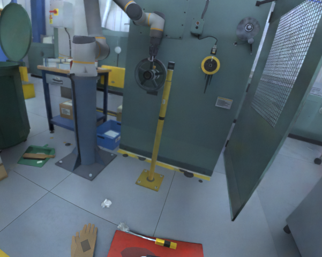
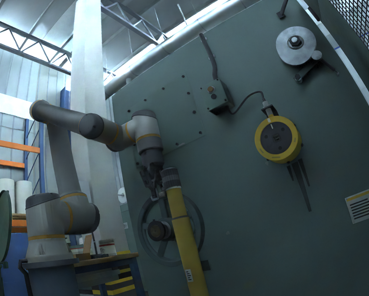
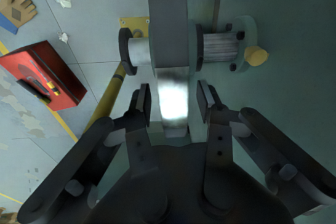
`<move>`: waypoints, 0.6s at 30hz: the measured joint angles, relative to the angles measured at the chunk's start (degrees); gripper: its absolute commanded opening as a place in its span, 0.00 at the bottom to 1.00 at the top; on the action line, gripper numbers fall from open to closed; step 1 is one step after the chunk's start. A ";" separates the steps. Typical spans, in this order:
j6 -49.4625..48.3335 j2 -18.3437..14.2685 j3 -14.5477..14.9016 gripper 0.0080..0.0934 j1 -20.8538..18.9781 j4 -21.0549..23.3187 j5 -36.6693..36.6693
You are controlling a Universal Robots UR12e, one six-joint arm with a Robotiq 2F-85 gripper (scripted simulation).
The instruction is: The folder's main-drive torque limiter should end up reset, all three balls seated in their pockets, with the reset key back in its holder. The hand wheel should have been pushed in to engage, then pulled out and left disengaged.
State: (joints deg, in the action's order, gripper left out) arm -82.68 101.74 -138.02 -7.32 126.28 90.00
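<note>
The dark hand wheel [image 1: 150, 74] [image 2: 171, 229] [image 3: 170, 55] hangs on the left part of the green machine panel, and its rim at the top runs between my fingers in the wrist camera. To its right on the panel sits the yellow-ringed torque limiter [image 1: 210, 65] [image 2: 277, 139], with dark prongs pointing down below it. Higher right is a grey disc with a lever [image 1: 247, 28] [image 2: 296, 45]. I cannot make out the reset key or the balls. My gripper [image 1: 151, 58] [image 2: 154, 190] [image 3: 173, 98] comes down from above onto the top of the wheel; it is open and holds nothing.
The mesh guard door [image 1: 269, 105] stands swung open on the right. A yellow bollard [image 1: 161, 119] [image 2: 181, 229] rises just in front of the wheel. My pedestal [image 1: 84, 121], a blue table [image 1: 58, 96], a green bin [image 1: 6, 102] and a red toolbox [image 1: 155, 246] [image 3: 41, 75] occupy the floor.
</note>
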 measured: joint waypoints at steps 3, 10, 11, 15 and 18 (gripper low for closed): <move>0.00 0.00 0.00 0.53 0.00 0.00 0.00; 0.00 0.02 -0.01 0.53 0.00 -0.07 0.00; 0.00 0.04 0.01 0.53 0.00 -0.10 0.00; 0.00 0.22 0.16 0.53 0.00 -0.41 0.00; 0.00 0.45 0.35 0.53 0.00 -0.83 0.00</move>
State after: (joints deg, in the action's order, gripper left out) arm -82.68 102.20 -137.67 -7.32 125.44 90.00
